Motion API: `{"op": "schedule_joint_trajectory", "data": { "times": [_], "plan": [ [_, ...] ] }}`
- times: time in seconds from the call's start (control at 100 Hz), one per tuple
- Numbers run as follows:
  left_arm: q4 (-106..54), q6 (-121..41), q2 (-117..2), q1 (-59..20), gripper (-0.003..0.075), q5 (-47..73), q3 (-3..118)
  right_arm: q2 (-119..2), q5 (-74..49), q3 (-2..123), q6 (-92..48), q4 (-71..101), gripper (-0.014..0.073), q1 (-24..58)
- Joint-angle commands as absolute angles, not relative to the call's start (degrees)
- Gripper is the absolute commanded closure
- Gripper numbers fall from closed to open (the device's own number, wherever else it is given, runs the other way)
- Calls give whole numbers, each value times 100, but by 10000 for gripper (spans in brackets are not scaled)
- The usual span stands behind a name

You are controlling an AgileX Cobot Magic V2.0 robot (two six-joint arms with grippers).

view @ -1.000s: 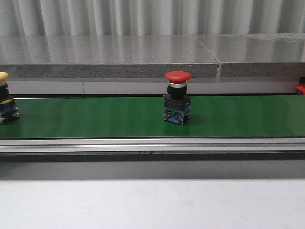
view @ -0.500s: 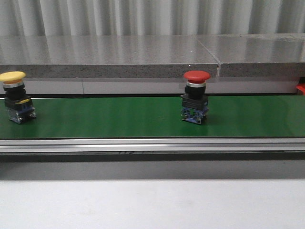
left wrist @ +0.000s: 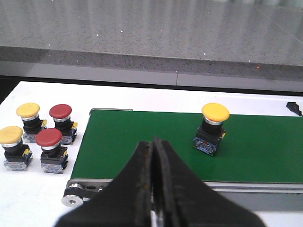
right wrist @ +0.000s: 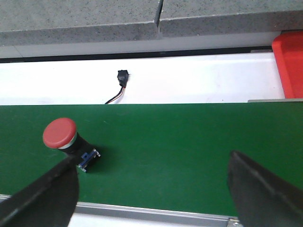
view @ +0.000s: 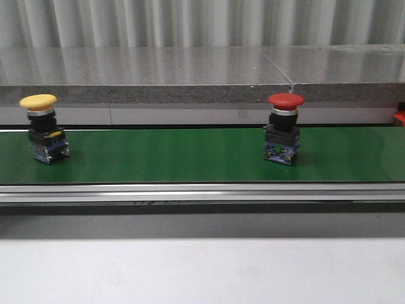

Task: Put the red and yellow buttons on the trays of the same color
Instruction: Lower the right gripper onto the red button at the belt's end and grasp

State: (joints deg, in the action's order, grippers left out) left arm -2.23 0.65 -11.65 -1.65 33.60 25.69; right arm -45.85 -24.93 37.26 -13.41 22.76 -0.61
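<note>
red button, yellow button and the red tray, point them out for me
red button [view: 285,100], front view, on its mushroom cap
yellow button [left wrist: 215,111], left wrist view, on its cap
red tray [right wrist: 289,61], right wrist view, on its visible corner

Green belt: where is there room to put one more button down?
On the green belt, the long bare stretch between the yellow button and the red button is free. Right of the red button it is bare too. Off the belt's left end it is crowded: four spare buttons stand clustered there.

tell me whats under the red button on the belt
The red button caps a black body with a blue base, standing on the green belt. What lies beneath the belt is hidden.
</note>
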Motion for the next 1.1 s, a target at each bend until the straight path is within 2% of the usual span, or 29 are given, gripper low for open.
{"op": "schedule_joint_trajectory", "data": {
  "times": [0.0, 0.39, 0.73, 1.02, 1.09],
  "plan": [
    [-291, 61, -1215, -201, 741, 2892, 2720, -4627, -2165, 3920, -1475, 2405, -52, -42],
    [-291, 61, -1215, -201, 741, 2892, 2720, -6184, -3222, 4696, -2448, 2405, -52, 464],
    [-291, 61, -1215, -201, 741, 2892, 2720, -7327, -2689, 5063, -2745, 2405, -52, 1200],
    [-291, 61, -1215, -201, 741, 2892, 2720, -8078, -2037, 5403, -2745, 2405, -51, 1246],
    [-291, 61, -1215, -201, 741, 2892, 2720, -8232, -2028, 5461, -2745, 2405, -27, 1246]
  ]
}}
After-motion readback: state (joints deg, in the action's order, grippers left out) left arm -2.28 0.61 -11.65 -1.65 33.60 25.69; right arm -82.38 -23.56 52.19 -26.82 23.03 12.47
